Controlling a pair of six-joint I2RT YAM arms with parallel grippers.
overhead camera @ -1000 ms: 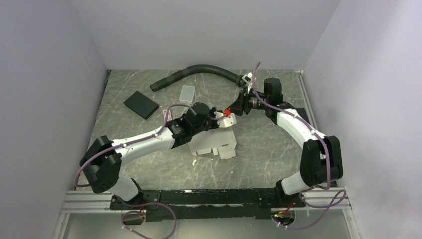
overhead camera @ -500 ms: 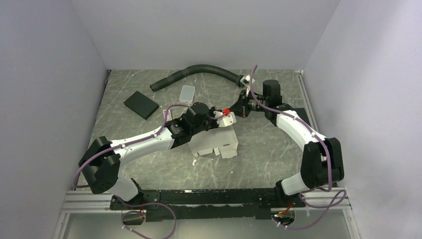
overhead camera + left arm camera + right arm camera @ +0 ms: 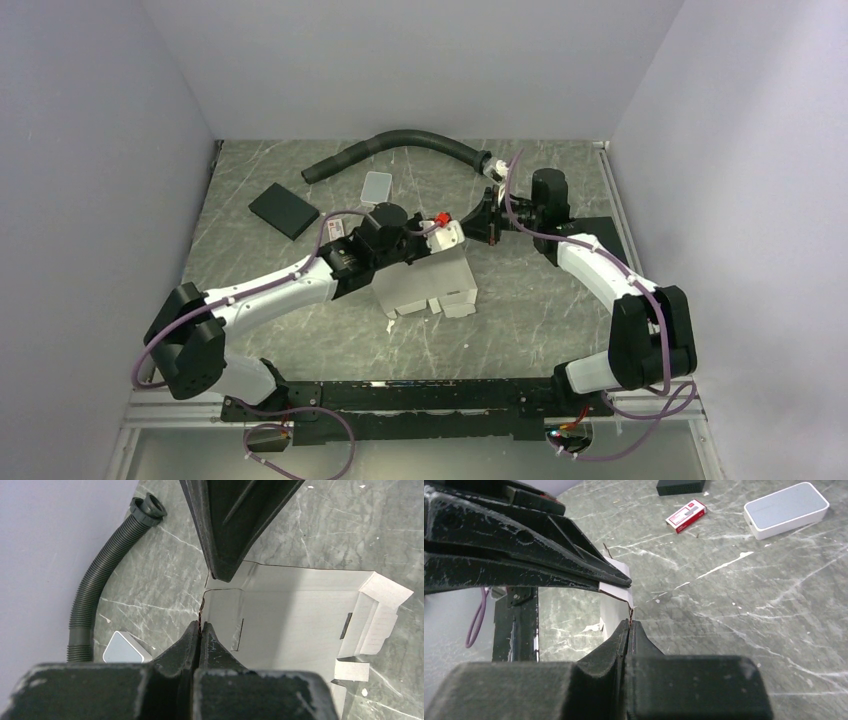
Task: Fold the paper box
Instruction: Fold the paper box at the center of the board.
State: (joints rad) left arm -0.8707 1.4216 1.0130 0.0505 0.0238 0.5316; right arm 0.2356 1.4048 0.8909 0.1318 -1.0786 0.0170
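Note:
The white paper box (image 3: pixel 428 287) lies partly opened in the middle of the table, with one end flap raised. In the left wrist view its inner panels (image 3: pixel 295 610) spread to the right, tabbed flaps at the far end. My left gripper (image 3: pixel 201 625) is shut on the raised flap's thin edge. My right gripper (image 3: pixel 630 622) is shut on the same flap's corner, just below the left fingers (image 3: pixel 539 560). From above, the left gripper (image 3: pixel 451 238) and right gripper (image 3: pixel 468 229) meet tip to tip over the box's rear edge.
A black corrugated hose (image 3: pixel 400 145) curves along the back. A light grey tile (image 3: pixel 376 186) and a black pad (image 3: pixel 283 210) lie at the rear left. A small red and white packet (image 3: pixel 686 516) sits near them. The enclosure walls stand close on both sides.
The right gripper went from part open to shut on the flap's corner. The left arm shifted slightly toward the back left, taking the flap with it, and the right arm shifted slightly toward the front.

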